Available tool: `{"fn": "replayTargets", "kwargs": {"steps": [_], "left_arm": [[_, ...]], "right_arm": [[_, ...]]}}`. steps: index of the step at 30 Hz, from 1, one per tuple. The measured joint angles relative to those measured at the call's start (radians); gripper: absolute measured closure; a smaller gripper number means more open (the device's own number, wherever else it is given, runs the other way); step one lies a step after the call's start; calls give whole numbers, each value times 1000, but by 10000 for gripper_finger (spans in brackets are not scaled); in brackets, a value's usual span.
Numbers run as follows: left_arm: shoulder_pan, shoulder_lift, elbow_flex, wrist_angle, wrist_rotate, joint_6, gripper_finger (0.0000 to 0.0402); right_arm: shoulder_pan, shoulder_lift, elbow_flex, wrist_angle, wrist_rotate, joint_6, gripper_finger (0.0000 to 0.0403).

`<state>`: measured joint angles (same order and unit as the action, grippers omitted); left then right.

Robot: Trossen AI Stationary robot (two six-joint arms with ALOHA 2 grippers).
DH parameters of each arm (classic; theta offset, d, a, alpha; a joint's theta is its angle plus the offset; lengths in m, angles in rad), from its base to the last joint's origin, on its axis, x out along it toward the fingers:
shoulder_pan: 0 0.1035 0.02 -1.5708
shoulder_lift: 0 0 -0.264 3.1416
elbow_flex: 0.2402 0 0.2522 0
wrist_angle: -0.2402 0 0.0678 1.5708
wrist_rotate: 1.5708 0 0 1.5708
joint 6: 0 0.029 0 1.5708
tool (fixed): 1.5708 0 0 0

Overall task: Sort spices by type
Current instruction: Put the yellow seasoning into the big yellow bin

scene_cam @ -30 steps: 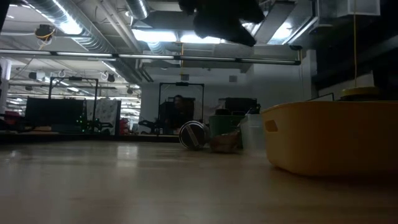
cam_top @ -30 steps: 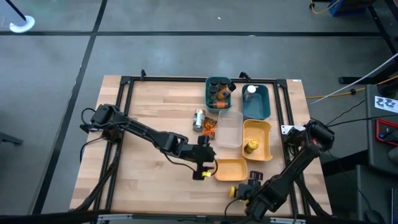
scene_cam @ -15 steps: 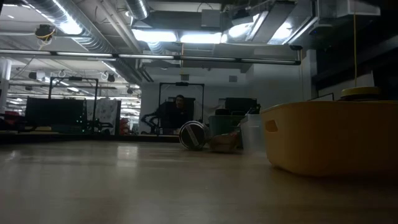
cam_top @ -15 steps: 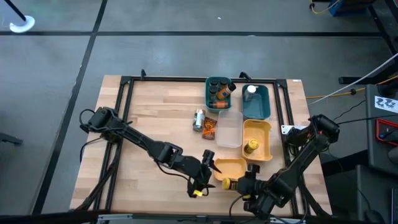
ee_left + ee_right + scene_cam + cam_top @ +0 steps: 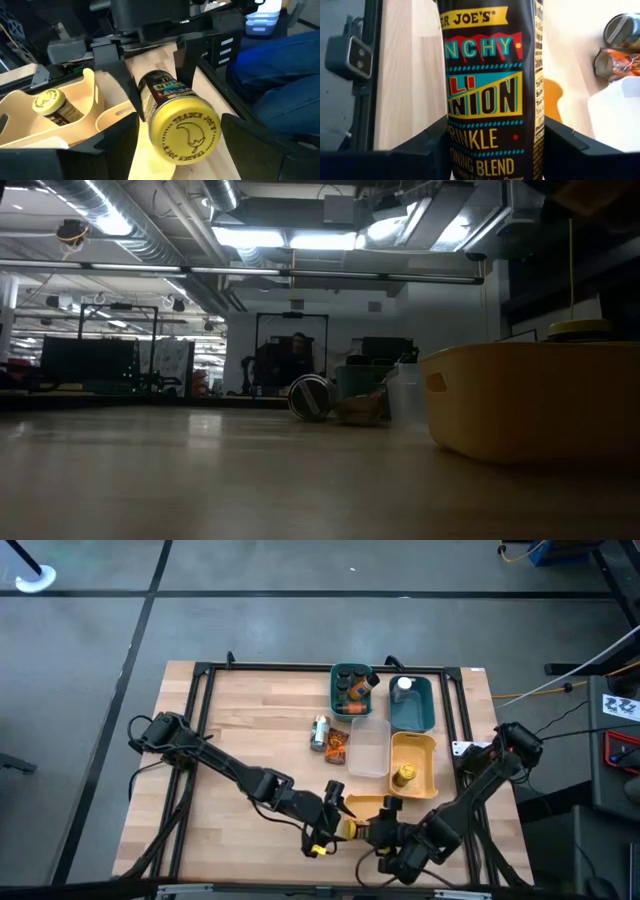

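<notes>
A dark spice jar (image 5: 175,115) with a yellow lid and a bright label (image 5: 492,90) hangs level over the table's near edge, next to a small yellow bin (image 5: 372,807). My right gripper (image 5: 374,832) is shut on it. My left gripper (image 5: 336,827) faces it from the table's left and is open, one finger on each side of the lid (image 5: 186,135); I cannot tell if they touch it. Another jar (image 5: 320,732) lies on its side at mid-table, next to an orange packet (image 5: 337,746). My right gripper pinches the jar's body (image 5: 152,85) between its two fingers (image 5: 114,75), toward the end away from the lid. The fingers come from the table's right, slanting down, and lie across the jar. The jar is lifted clear of the table, its lid toward my left gripper.
At the back stand a teal bin (image 5: 335,690) with several jars and a teal bin (image 5: 425,710) with a white-lidded jar (image 5: 403,688). A clear bin (image 5: 370,750) and a yellow bin (image 5: 425,755) with a yellow-lidded jar (image 5: 404,776) stand nearer. The table's left half is bare wood.
My right gripper has carried the jar up and toward the table's left, turning until the lid points at my left gripper. My left gripper went toward the near edge early on, then kept still.
</notes>
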<state>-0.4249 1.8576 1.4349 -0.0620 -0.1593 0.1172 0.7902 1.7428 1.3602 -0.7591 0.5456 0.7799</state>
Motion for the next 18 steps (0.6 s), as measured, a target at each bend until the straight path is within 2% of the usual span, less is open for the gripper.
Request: {"fn": "replayTargets", "kwargs": {"steps": [8, 18], "left_arm": [[1, 0, 0, -9, -4, -12, 137], [2, 16, 0, -9, 2, -7, 137]], "right_arm": [[-27, 1, 0, 9, 21, 2, 183], [-27, 1, 0, 102, 38, -28, 183]]}}
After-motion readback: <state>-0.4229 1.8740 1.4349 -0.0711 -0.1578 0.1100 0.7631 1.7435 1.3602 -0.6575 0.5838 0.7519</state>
